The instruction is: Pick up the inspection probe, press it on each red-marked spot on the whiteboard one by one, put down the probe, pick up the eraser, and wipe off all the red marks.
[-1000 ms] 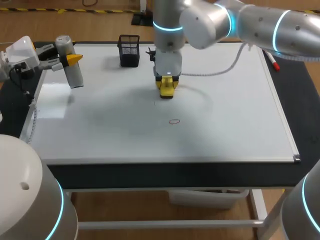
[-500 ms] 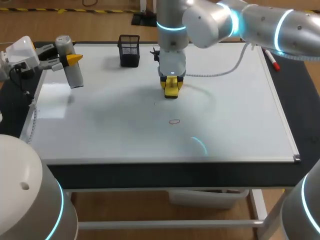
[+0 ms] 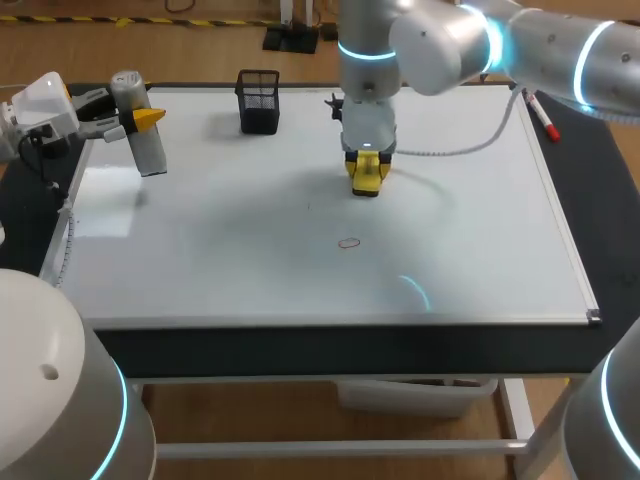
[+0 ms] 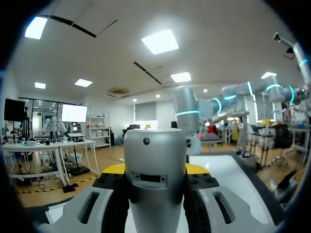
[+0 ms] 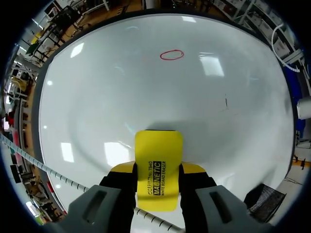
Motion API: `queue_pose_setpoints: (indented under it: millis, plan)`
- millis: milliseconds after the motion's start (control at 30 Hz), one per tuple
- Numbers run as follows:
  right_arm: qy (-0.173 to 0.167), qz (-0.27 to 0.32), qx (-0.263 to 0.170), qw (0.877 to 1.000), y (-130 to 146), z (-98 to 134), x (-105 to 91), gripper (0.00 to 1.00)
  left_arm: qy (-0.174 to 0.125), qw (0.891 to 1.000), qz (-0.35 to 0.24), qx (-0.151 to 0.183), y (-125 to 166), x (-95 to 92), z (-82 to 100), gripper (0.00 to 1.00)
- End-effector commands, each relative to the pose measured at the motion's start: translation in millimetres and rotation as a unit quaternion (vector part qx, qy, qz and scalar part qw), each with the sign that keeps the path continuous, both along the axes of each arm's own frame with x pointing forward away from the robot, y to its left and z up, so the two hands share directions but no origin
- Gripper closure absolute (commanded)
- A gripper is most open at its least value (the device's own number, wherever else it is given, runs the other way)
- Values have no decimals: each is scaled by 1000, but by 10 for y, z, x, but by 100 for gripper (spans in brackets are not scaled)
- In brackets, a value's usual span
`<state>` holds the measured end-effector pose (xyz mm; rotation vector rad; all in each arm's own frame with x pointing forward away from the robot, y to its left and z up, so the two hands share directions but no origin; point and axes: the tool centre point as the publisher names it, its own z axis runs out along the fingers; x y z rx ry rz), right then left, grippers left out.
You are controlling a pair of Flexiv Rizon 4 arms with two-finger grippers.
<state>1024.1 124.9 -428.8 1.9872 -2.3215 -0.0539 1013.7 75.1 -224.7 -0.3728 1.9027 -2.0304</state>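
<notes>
You are gripping the eraser [image 5: 159, 160] in the right gripper [image 5: 158, 171], with both yellow-tipped fingers closed against its long sides. Its wiping face is pointing down at the whiteboard [image 3: 220, 260], which suits a flat sweep. I cannot tell whether the eraser is touching the surface.

Reading the board as a clock face from the head view, the eraser is sitting a little past the centre toward twelve o'clock. The red oval [image 3: 348, 242] is lying at about six o'clock from it, apart from the eraser and unwiped. In the right wrist view that oval is showing well ahead of the fingers. A thin dark stroke [image 5: 226, 102] is lying nearer, off to one side. Both marks look to be waiting for the eraser, so I judge you to be in the wiping stage.

The left gripper [image 4: 155, 171] is clamping the inspection probe [image 4: 155, 150], a grey cylinder standing upright between its fingers. It is parked out at the ten o'clock corner of the board. That is probably keeping the probe clear of the right arm's sweeps. I cannot tell whether the probe's base is resting on the board.

The black mesh cup [image 3: 259, 100] is standing near eleven o'clock, away from both marks.
</notes>
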Motion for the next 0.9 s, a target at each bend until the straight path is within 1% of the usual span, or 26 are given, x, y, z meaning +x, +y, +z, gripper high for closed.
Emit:
queue_pose_setpoints:
  millis: [33, 200, 333, 500, 567, 900]
  plan:
    - [-6, -4, 3, 1000, -157, -3, -42, 100, -1, 1000, 0, -1, -3, 2, 2, 100]
    - [-14, -9, -1, 1000, -222, 118, -64, 100, -1, 1000, 0, -1, -3, 2, 2, 100]
    - [-18, -23, 5, 1000, -361, 224, -62, 100, -1, 1000, 0, -1, -3, 2, 2, 100]
    - [-25, -50, 2, 998, -628, 307, -59, 100, -1, 1000, 0, -1, -3, 2, 2, 100]
    - [-25, -64, 7, 998, -744, 328, -68, 100, -1, 1000, 0, -1, -3, 2, 2, 100]
    - [-29, -129, 3, 991, -1335, 389, -193, 100, -1, 1000, 0, -1, -3, 2, 2, 100]
